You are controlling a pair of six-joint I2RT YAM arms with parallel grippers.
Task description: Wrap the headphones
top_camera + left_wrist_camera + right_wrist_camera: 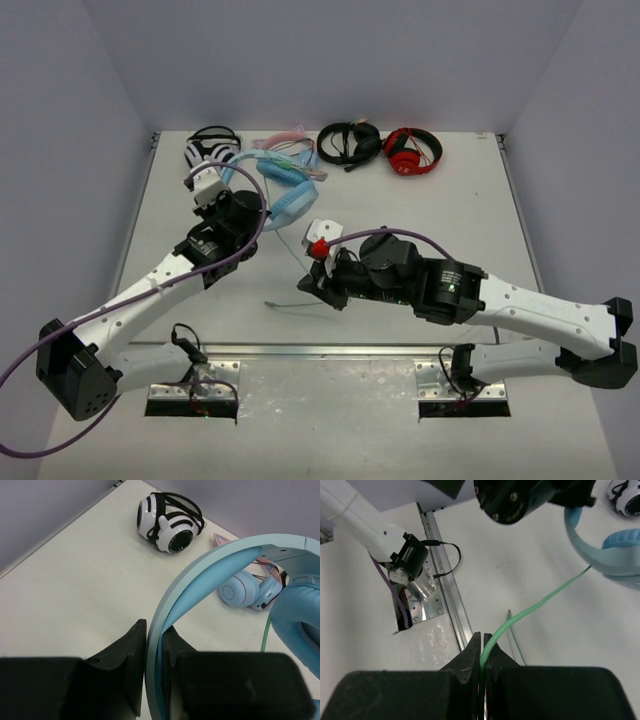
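Light-blue headphones (288, 195) hung from the left gripper just to the near-right of the white-and-black headphones (212, 150) in the top view. Their long axis ran roughly from the far side toward the arms' bases, leaning slightly away from that white-and-black pair. They were held well clear of the table.

The left gripper (154, 630) was clenched on the wide headband (210, 560), one finger on each face of the band. In the left wrist view the band rose out of the fingers edge-on and arched over toward a padded cup (300, 625), its opening facing down and away from the white-and-black pair (170, 522).

The pale-green cable (535, 605) left the cup end and ran in a loose curve farther from the white-and-black pair, toward the near edge. The right gripper (482, 641) was pinched tight on it, the cord coming up from between the fingertips. A loose stretch of cable (295, 307) lay on the table just beyond that gripper (308, 283).

Right of the white-and-black pair, along the far edge, we saw small cat-ear headphones (285, 148), partly hidden by the light-blue ones, then black headphones (350, 143) and red-and-black headphones (413, 152).
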